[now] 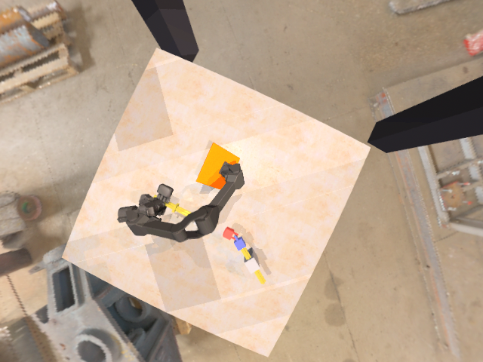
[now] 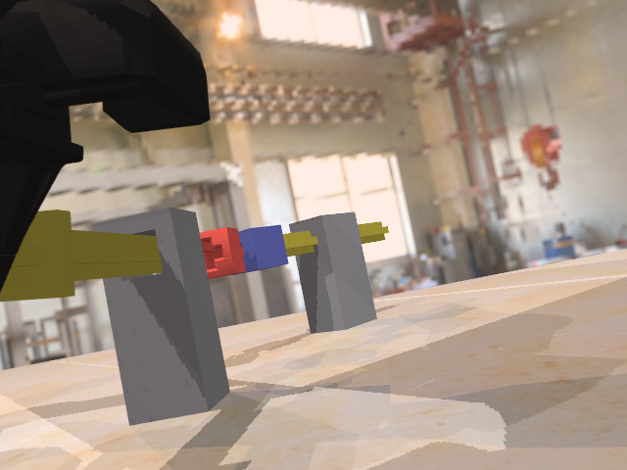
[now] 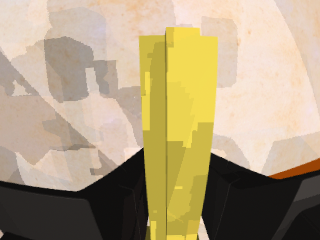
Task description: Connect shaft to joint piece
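Observation:
My gripper [image 1: 158, 201] [image 3: 168, 150] is shut on the second shaft, at the end away from the joint. The yellow second shaft [image 1: 181, 210] [image 2: 116, 251] [image 3: 187, 90] has a thicker collar and passes into the grey second block [image 2: 213, 313]. The arm hides that block in the top view. The red joint piece [image 1: 229, 233] [image 2: 222, 248] lies roughly in line with this shaft, beyond the block. A blue piece [image 1: 239, 243] [image 2: 263, 248] links it to the yellow first shaft [image 1: 259, 276] [image 2: 371, 231], held in the first block [image 1: 251, 265] [image 2: 349, 273]. The second shaft's far tip is hidden.
The arm [image 1: 208, 218] arches over the second block from its base on an orange plate [image 1: 210, 164]. Black beams [image 1: 171, 29] [image 1: 429, 117] stand at two table corners. The pale table [image 1: 292, 175] carries patchy shadows.

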`<action>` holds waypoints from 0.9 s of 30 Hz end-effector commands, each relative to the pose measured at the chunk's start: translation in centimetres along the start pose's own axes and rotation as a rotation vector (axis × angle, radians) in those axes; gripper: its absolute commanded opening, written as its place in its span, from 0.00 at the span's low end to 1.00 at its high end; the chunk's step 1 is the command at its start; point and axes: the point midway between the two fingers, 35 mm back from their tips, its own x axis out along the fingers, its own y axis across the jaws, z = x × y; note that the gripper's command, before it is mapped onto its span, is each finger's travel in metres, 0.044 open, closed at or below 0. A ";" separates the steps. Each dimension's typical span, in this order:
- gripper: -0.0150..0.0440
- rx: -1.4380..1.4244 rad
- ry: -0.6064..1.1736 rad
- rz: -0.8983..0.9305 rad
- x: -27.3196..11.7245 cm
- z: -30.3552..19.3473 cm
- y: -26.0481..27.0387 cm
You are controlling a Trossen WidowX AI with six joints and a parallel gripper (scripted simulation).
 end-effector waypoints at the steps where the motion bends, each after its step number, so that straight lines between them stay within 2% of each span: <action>1: 0.25 0.000 0.000 0.000 0.0 0.0 0.0; 27: 0.25 0.004 0.004 0.104 0.1 -3.3 0.0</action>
